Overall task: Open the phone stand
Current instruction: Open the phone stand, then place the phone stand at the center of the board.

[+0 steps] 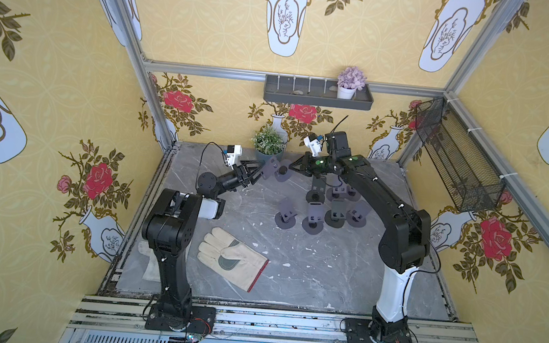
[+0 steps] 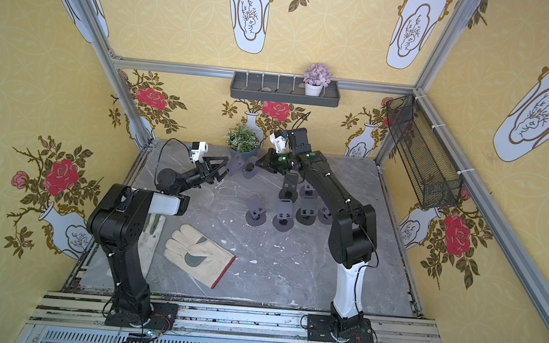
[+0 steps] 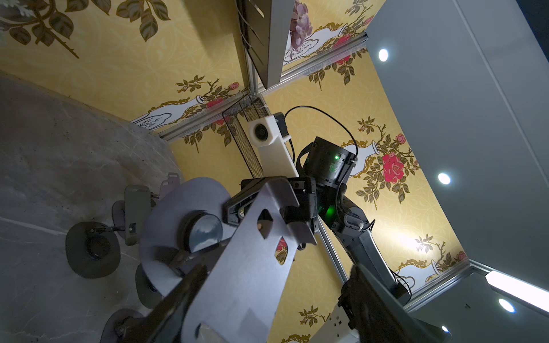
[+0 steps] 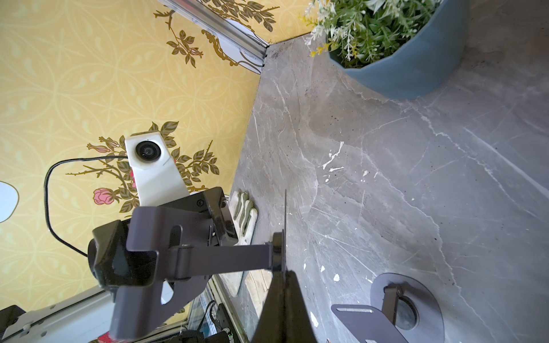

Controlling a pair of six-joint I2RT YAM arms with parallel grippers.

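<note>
A grey phone stand hangs in the air at the back middle of the table, held between both arms. My right gripper is shut on the rim of its round base disc, which shows edge-on in the right wrist view. An arm links the disc to the flat phone plate. My left gripper is open around that plate. One finger lies close along the plate; the other finger stands well apart from it.
Several more phone stands stand on the marble table under the right arm. A work glove lies front left, another glove under the left arm. A potted plant stands just behind the grippers. A wire basket hangs on the right wall.
</note>
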